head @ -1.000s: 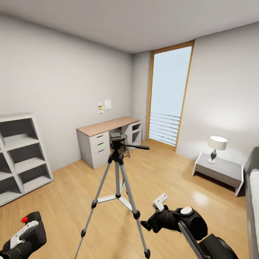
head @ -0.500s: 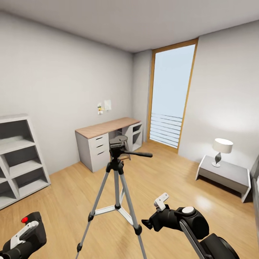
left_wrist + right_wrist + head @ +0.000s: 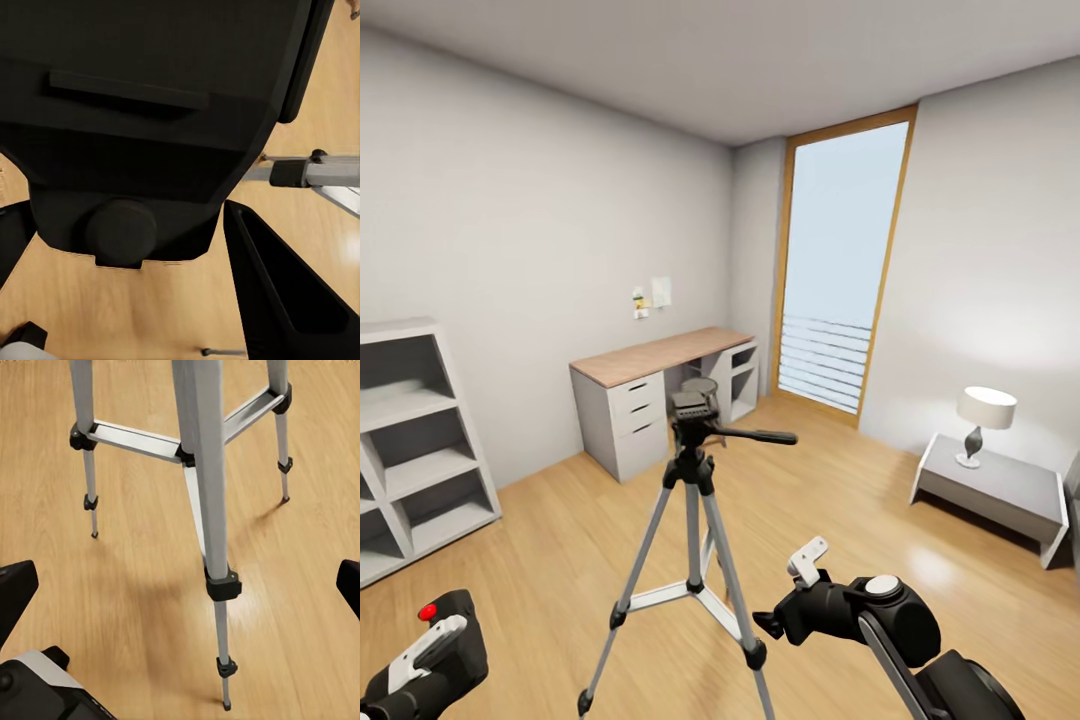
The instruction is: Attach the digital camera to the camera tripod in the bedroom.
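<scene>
Desk (image 3: 660, 358), shelves (image 3: 415, 440), lamp (image 3: 984, 420)

We see the silver-legged camera tripod (image 3: 693, 520) standing upright on the bedroom's wood floor (image 3: 560, 540) just ahead of our right gripper (image 3: 785, 600), while the black, red-buttoned digital camera (image 3: 445, 630) sits clamped in our left gripper (image 3: 420, 655).

Bright daylight from window (image 3: 838, 265); soft glare on floor (image 3: 920, 560); sharp render
</scene>
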### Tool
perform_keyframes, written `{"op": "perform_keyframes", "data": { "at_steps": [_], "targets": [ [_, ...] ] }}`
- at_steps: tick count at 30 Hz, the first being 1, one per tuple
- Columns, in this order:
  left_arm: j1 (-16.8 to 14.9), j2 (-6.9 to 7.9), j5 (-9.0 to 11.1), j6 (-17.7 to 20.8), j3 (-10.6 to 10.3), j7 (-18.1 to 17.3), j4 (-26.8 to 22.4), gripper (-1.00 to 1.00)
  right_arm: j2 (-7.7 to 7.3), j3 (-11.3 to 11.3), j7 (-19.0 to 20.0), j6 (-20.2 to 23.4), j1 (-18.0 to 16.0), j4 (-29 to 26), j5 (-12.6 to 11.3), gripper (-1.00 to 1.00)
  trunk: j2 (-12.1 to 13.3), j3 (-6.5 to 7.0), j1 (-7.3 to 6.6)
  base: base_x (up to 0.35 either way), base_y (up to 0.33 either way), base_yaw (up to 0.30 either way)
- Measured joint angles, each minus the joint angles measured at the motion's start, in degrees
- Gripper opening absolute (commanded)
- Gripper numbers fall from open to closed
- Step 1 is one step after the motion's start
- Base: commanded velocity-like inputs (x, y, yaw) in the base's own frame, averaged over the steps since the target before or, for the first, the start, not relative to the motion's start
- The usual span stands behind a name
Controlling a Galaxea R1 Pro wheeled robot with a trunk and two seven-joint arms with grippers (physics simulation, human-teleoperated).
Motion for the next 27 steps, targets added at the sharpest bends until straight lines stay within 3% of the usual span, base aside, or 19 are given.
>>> {"op": "perform_keyframes", "data": {
  "at_steps": [9, 27],
  "targets": [
    [0.0, -0.29, -2.0, 0.0, 0.0, 0.1, 0.0, -1.0, 0.03, 0.2, 0.0, -3.0, 0.4, 0.0, 0.1, 1.0, 0.0, 0.0, 0.01, 0.047, 0.041, 0.0],
    [0.0, -0.33, -2.2, 0.1, 0.0, -0.2, 0.1, -1.0, 0.06, 0.2, -0.1, -3.3, 0.4, 0.0, 0.3, 1.0, 0.0, 0.0, 0.01, 0.014, 0.008, 0.0]
  ]
}}
